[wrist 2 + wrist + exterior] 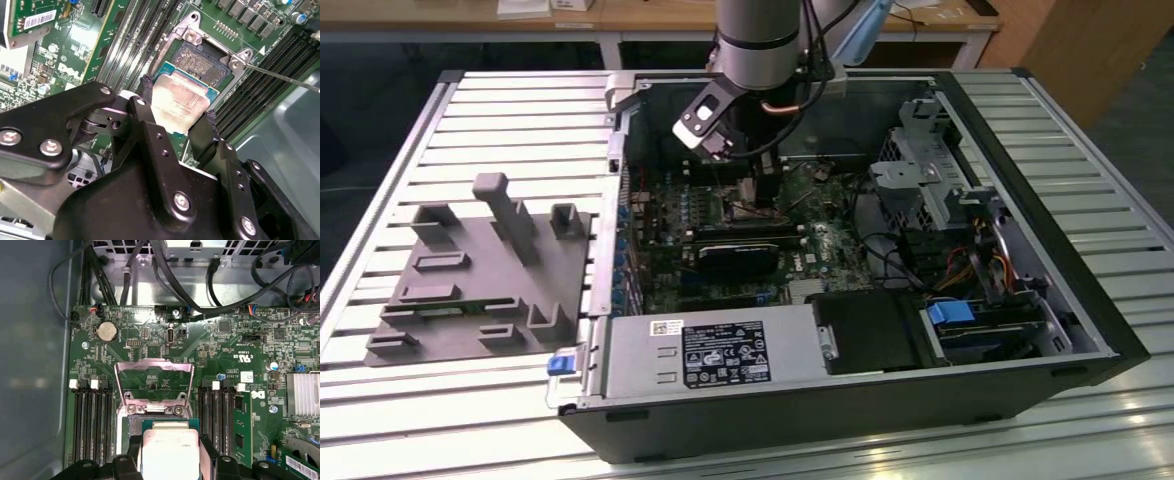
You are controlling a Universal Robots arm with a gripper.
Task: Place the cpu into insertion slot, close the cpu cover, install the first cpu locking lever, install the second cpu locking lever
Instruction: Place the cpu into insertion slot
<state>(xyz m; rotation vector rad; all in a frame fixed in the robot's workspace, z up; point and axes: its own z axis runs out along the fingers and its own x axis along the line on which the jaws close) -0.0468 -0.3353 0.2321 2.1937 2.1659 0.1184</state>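
Note:
My gripper [178, 101] is shut on the cpu [180, 102], a silvery square chip on a green edge, with one black finger [141, 107] on each side. The chip hangs low over the near part of the insertion slot [202, 62], whose dark contact field still shows beyond it. Whether chip and slot touch I cannot tell. In the first wrist view the cpu [170, 452] sits between the fingers, and the cpu cover [152, 363] stands swung open past the slot [131, 426]. A thin locking lever [280, 77] sticks out beside the slot. In the exterior view the gripper [754, 190] reaches down into the open computer case.
The grey power supply box [707, 350] lies at the case's [1014, 190] near side, with a black block [874, 330] and drive cage [927, 180] toward the exterior view's right. Memory slots [92, 425] flank the socket. Cables [165, 270] run through the case's right part in the exterior view. A grey fixture [480, 270] stands outside the case.

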